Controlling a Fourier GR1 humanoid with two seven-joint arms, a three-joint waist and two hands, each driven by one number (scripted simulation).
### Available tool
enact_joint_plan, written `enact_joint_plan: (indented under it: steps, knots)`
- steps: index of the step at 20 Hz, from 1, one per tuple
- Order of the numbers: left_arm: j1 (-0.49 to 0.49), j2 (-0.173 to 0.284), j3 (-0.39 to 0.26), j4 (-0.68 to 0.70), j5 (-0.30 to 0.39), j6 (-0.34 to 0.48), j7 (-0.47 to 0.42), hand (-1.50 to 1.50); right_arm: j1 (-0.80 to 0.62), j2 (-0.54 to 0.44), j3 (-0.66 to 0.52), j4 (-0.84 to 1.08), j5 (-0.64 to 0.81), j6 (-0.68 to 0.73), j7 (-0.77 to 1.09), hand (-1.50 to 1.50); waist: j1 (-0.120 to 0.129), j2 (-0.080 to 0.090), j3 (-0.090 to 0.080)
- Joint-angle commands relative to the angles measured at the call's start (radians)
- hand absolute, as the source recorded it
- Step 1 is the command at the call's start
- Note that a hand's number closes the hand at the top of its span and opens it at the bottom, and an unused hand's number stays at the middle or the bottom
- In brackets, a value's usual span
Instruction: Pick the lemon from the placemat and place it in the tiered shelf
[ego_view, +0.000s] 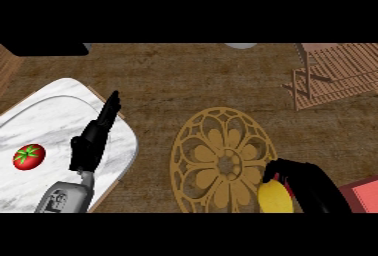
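Down at the near edge, the right hand (306, 182) is curled over the lemon (275, 197), black fingers wrapped round its top and far side, the yellow fruit showing just under and to the left of the palm. Both sit at the near right rim of the round gold placemat (221, 160), which spreads away to the left of that hand. So this looks like the grasp step: the lemon is caught but seems not yet lifted off the mat. Just right of the hand, a red block (362, 195) pokes in at the edge. Over on the other side, the left hand (94, 137) rests open, fingers straight and pointing away, above a marble tray (66, 100) with a tomato (29, 156) just to its left. Far ahead and to the right of the working hand stands the wooden tiered shelf (339, 75), well apart. Next call, I'd judge: lift clear, then carry forward and slightly right to the shelf.
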Motion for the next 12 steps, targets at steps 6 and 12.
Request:
enact_joint_plan:
  steps: [6, 12]
  knots:
    - [0.062, 0.017, 0.021, -0.019, 0.027, -0.039, -0.026, 0.0, 0.213, -0.072, -0.325, -0.212, -0.388, -0.062, -0.293, 1.5, -0.005, 0.003, 0.005]
    - [0.036, -0.027, -0.013, -0.017, -0.03, 0.001, -0.005, 0.0, 0.287, -0.117, -0.61, -0.397, -0.575, -0.009, -0.225, 1.5, 0.001, 0.006, 0.004]
